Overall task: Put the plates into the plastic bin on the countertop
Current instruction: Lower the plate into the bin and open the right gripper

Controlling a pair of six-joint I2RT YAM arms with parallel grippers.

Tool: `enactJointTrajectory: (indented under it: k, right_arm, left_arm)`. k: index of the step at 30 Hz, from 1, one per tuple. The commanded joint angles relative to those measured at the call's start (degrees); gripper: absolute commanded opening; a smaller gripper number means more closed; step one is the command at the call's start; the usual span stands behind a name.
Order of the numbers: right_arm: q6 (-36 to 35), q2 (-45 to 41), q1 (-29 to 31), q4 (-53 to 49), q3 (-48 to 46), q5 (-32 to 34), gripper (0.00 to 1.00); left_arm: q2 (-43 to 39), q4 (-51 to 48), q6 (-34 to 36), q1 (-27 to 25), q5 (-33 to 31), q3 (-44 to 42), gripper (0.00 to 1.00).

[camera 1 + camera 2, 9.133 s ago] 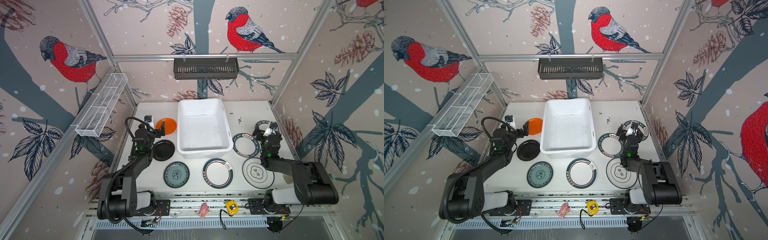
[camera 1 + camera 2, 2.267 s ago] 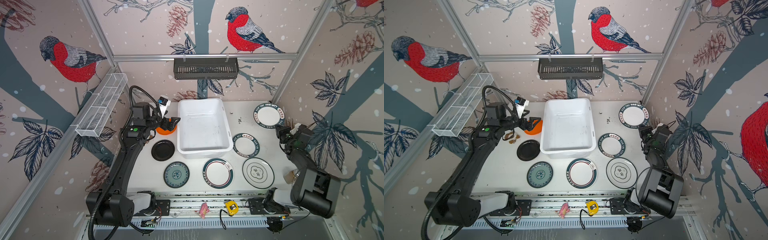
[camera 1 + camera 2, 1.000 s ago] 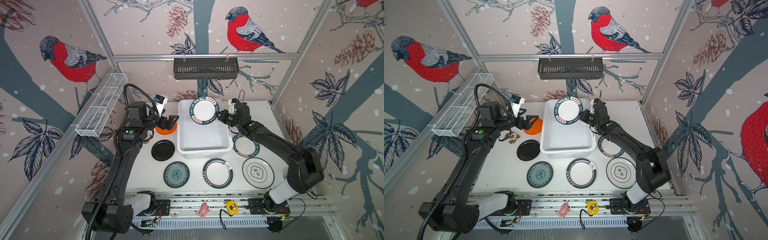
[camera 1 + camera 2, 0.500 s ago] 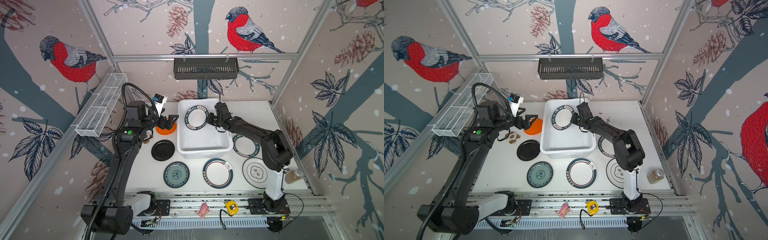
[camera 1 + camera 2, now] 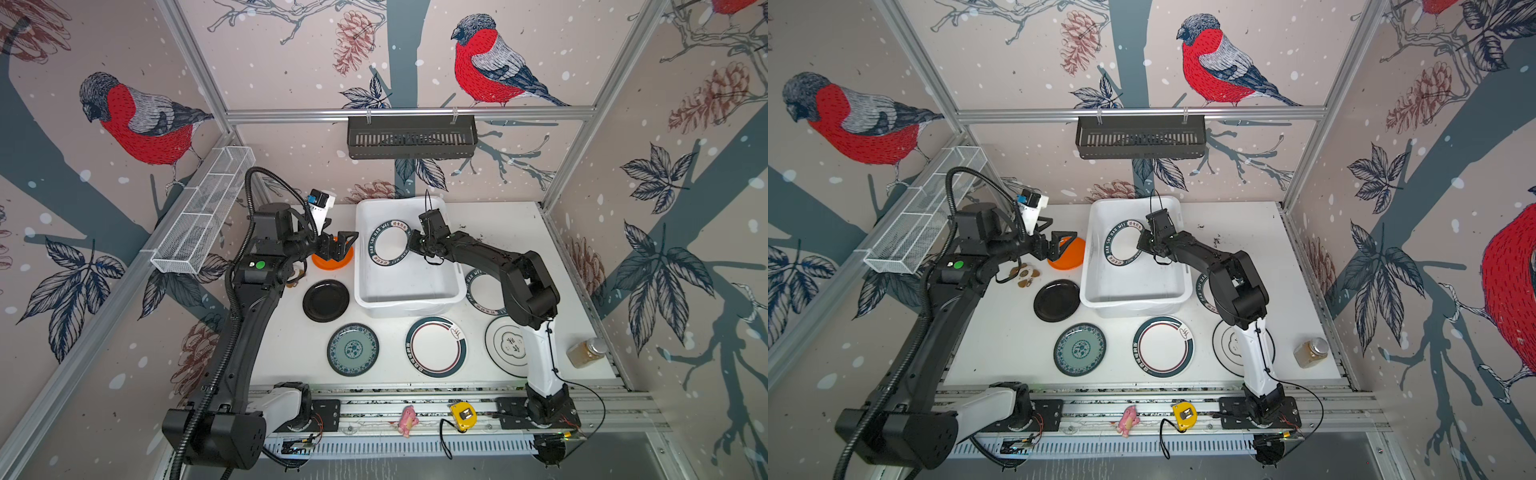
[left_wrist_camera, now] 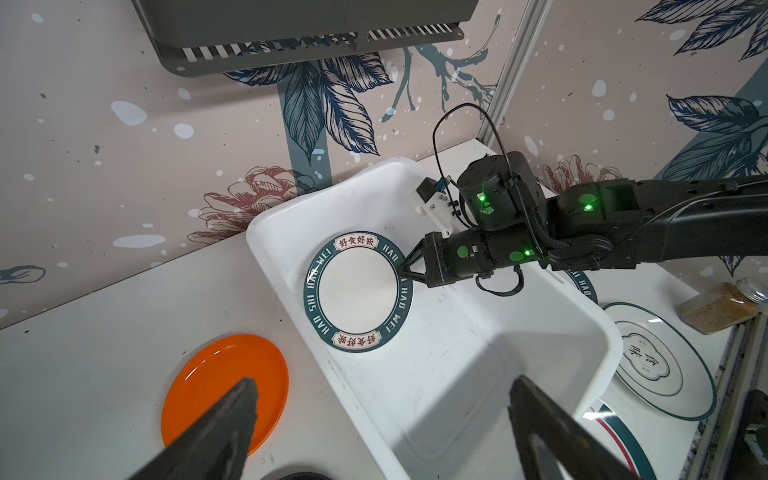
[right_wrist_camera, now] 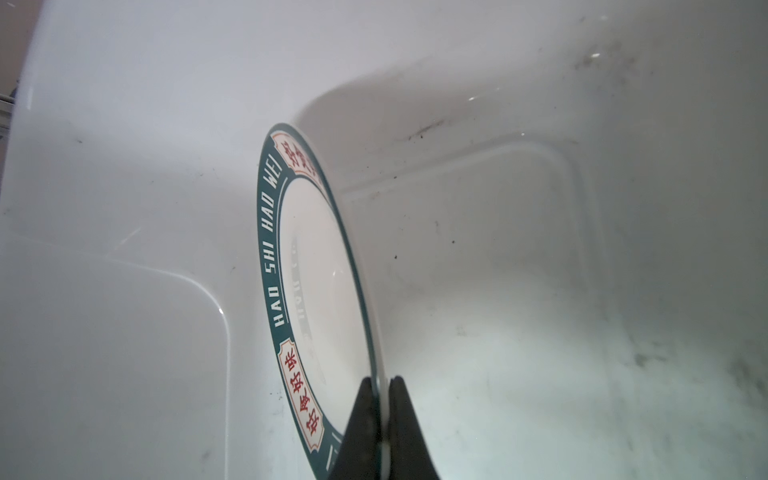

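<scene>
The right gripper is clamped on the rim of a white plate with a lettered teal band, pinching it at the plate's 3 o'clock edge in both top views. The plate is tilted inside the plastic bin, toward the bin's 10 o'clock side — whether it touches the floor cannot be told. The left gripper hangs above the orange plate at the bin's 9 o'clock side, fingers spread wide, holding nothing. On the countertop outside the bin lie the black plate at 8 o'clock, the teal floral plate at 7 — and a banded white plate near 6.
</scene>
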Motion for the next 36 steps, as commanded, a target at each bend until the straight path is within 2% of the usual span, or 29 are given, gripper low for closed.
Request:
enactJointTrajectory:
  k: [1,19,28,36]
  right_arm:
    - [0.4,0.9,-0.2,1.1,0.6,0.1,0.01]
    - [1.9,3.5,-1.4,2.7,-1.3,-2.1,0.09]
    - [2.2,4.7,-1.8,2.7,-1.4,-2.1,0.16]
    - [2.1,5.5,-2.0,2.4,-1.2,-2.2,0.17]
  left_arm:
    - [-0.3,0.2,-0.3,0.0,1.5,-0.4,0.94]
    - [-0.3,0.9,-0.5,0.0,2.4,-0.7,0.94]
    - [-0.1,0.8,-0.5,0.0,2.6,-0.8,0.94]
    - [-0.1,0.9,-0.8,0.0,2.7,-0.7,0.94]
